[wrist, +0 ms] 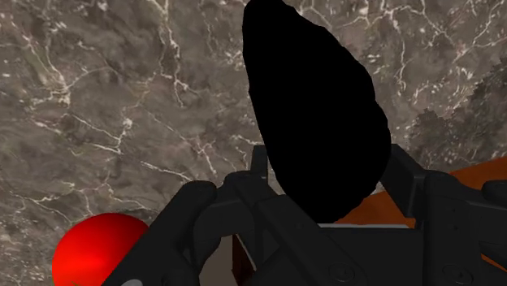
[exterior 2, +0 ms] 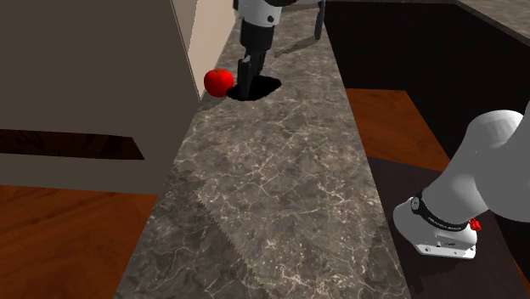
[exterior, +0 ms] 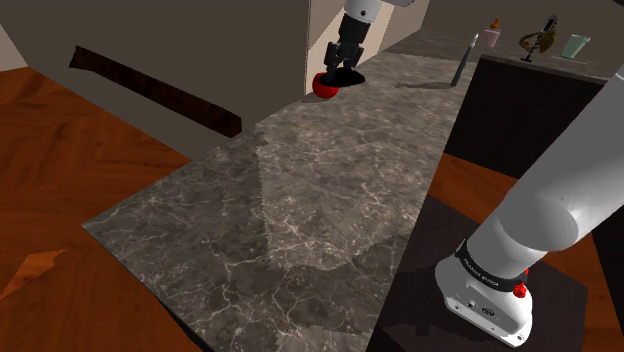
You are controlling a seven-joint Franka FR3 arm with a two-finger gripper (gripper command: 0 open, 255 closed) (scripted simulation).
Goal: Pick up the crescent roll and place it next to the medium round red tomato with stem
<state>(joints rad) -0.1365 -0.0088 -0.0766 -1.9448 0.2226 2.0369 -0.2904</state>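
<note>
Jaws of the gripper (exterior 2: 245, 85) are clasped on the crescent roll (wrist: 313, 97), which is drawn pure black, so its outline is lost against them. The red tomato (exterior 2: 218, 81), just beside it at the second exterior view's left, is partly hidden in the shoulder view. Both are located at the marble counter's (exterior: 300, 220) far end.

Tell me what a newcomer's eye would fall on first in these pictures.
The bright red tomato stands out first, at the far end of the grey marbled counter, close by the wall. Right beside it, under the black gripper, is a pure black roll. The white arm's base sits at the second exterior view's lower right.
</note>
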